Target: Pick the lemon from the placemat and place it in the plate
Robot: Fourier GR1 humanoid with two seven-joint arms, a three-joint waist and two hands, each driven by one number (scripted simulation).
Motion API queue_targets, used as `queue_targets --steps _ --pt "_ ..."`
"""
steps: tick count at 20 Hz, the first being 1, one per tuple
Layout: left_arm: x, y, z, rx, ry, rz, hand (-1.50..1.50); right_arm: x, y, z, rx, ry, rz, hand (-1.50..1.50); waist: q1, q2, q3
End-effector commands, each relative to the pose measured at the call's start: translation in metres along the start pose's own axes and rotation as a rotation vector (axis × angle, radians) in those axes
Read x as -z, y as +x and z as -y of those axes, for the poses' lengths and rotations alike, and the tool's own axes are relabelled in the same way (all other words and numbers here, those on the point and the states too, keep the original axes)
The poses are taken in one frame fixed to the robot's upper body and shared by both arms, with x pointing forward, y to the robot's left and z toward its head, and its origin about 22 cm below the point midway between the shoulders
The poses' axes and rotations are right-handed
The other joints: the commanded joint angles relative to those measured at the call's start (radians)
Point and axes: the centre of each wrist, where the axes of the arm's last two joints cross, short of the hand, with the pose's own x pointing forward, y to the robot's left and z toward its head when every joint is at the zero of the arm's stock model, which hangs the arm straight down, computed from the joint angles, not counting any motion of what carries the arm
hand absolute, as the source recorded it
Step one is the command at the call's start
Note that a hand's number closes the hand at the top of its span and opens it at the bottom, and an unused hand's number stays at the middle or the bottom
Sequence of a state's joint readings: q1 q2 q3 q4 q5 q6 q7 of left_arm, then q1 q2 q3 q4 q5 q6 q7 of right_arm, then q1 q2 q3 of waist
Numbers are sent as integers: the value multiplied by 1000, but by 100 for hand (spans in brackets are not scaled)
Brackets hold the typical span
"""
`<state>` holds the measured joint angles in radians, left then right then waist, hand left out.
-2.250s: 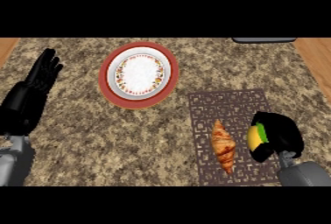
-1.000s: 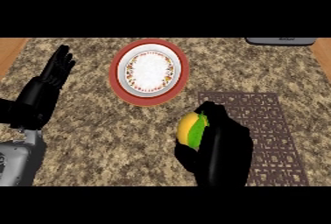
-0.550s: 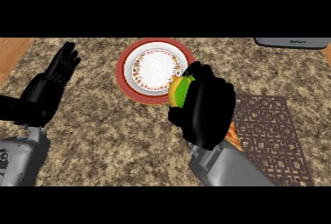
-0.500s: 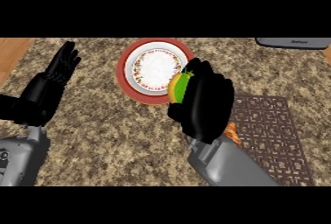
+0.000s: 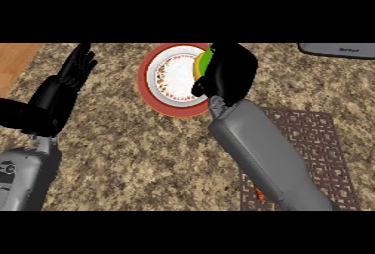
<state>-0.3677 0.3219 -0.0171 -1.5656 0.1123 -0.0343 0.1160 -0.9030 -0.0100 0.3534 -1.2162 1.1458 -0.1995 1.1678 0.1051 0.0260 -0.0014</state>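
**Lemon over plate's right rim — release is next**

Your right robot hand (image 5: 228, 69) is curled round the lemon (image 5: 203, 63); only a yellow-green sliver shows at the hand's left side, toward the plate centre. The rest is hidden by the fingers, so you can't read the lemon's long axis.

Key relation: hand w/ lemon sits over the right edge of the plate (image 5: 157, 74), not over the middle. The plate's white centre lies to the hand's left. Height above the plate can't be judged from this steep view. I'd say a small shift left before opening would put the lemon nearer the middle; let go here and it may land on the red rim and roll onto the counter (image 5: 132, 158).

Nearer arm: right, no contest. Left robot hand (image 5: 70, 82) rests open at the view's left, fingers up, well apart from the plate.

Containers: the visible part of the plate holds nothing, but its right part is covered by the hand, so can't confirm there. Placemat (image 5: 322, 149) lies behind the right forearm at lower right, w/ an orange bit (image 5: 258, 192) peeking out beside the arm; it's the croissant.

Progress, as a judgement: pick done, carry nearly done, placing not yet done.
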Motion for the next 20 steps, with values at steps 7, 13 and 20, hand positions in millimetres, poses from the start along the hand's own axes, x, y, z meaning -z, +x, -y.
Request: queue_targets --steps 7,13,20 --pt "7 4 9 0 -16 32 0 42 -12 -52 12 78 -257 150 31 14 1" --pt "12 4 15 -4 -41 27 0 61 -12 -50 163 61 -339 -150 43 19 2" --pt "18 13 17 9 -49 33 0 67 -13 -54 362 -63 -252 -150 42 16 3"
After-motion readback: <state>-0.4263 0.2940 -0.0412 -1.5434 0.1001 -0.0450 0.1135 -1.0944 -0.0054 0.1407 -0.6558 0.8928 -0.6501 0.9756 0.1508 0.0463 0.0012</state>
